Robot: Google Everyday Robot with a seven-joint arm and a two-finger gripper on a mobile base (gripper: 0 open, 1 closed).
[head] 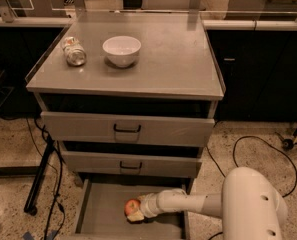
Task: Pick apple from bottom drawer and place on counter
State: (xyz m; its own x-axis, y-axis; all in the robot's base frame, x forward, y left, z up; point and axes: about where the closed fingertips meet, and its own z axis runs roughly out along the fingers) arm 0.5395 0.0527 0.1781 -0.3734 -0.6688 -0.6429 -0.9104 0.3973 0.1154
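Pincer (pixel 136 212) against apple (pixel 131 205), btm drawer (pixel 102 210)
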